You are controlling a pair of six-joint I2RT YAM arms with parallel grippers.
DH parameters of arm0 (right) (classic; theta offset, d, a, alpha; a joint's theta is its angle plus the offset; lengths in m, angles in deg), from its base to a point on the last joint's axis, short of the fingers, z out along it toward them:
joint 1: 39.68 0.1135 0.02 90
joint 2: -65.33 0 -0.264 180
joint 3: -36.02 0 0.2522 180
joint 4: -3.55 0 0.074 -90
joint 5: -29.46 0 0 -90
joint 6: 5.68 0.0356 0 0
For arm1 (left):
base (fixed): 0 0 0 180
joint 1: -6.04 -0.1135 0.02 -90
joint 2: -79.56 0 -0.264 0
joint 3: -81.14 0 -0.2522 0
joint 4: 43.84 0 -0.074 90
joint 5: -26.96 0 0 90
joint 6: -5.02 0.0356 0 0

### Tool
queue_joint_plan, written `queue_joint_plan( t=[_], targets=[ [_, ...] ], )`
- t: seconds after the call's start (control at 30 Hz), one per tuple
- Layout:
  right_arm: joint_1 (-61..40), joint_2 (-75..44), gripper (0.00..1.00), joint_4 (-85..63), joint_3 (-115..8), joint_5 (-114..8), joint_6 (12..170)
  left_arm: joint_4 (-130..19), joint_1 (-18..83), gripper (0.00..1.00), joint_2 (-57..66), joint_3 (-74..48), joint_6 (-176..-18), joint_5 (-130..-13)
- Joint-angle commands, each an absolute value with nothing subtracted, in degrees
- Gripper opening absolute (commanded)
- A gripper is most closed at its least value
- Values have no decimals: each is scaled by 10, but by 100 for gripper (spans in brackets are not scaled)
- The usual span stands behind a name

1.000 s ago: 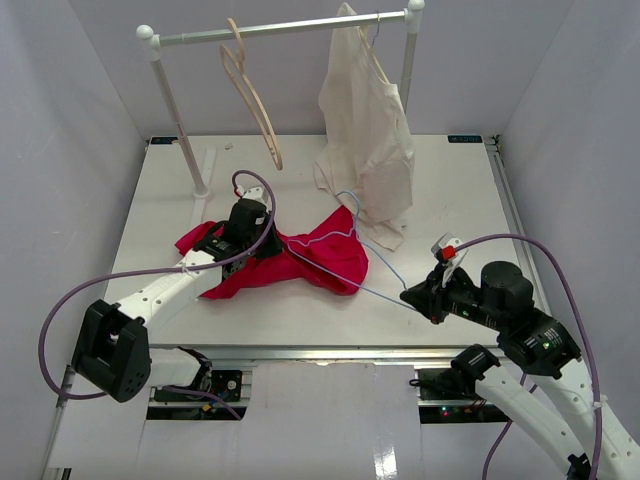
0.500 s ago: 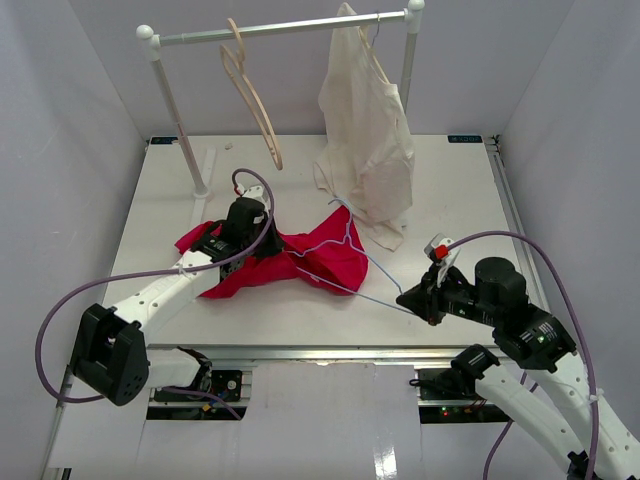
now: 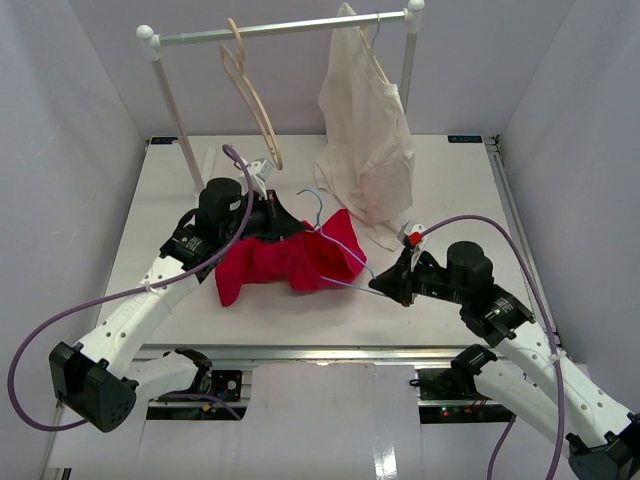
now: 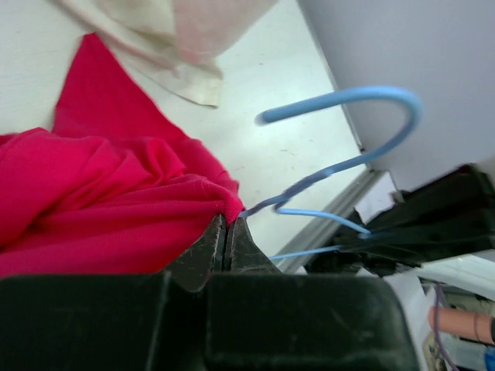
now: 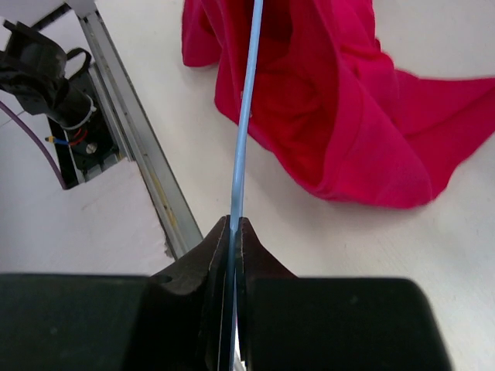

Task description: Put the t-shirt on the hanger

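**Both pincers clamped: cloth in the left, wire in the right**

The left pincer is pressed fully closed on a fold of the t-shirt, holding that edge up off the surface. The right pincer is closed on the thin wire of the hanger, with only the wire between its fingers. From that grip the hanger runs up and left across the red cloth, and its hook rises free just beside the left pincer. The shirt hangs bunched, its lower part lying on the surface near the middle.

The surface is white and flat. Along its far edge stands a clothes rack carrying a wooden hanger and a cream garment, whose hem rests on the surface toward the far right corner. Pale lilac-grey walls close in on the left, far and right sides.
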State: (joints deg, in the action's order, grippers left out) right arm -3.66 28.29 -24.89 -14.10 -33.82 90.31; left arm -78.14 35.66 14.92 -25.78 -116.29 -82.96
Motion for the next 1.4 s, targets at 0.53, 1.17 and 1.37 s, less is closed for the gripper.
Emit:
queue_joint_plan(
  t=[0.53, 1.17, 1.37],
  targets=[
    [-16, 341, 8, 361, 95, -301, 969, -909, 357, 66, 162, -111, -1075, -930],
    [-16, 364, 8, 436, 142, -298, 1023, -1011, 357, 71, 258, -57, -716, -848],
    [-15, 393, 8, 382, 120, -259, 1009, -1046, 357, 72, 249, -49, -638, -968]
  ],
)
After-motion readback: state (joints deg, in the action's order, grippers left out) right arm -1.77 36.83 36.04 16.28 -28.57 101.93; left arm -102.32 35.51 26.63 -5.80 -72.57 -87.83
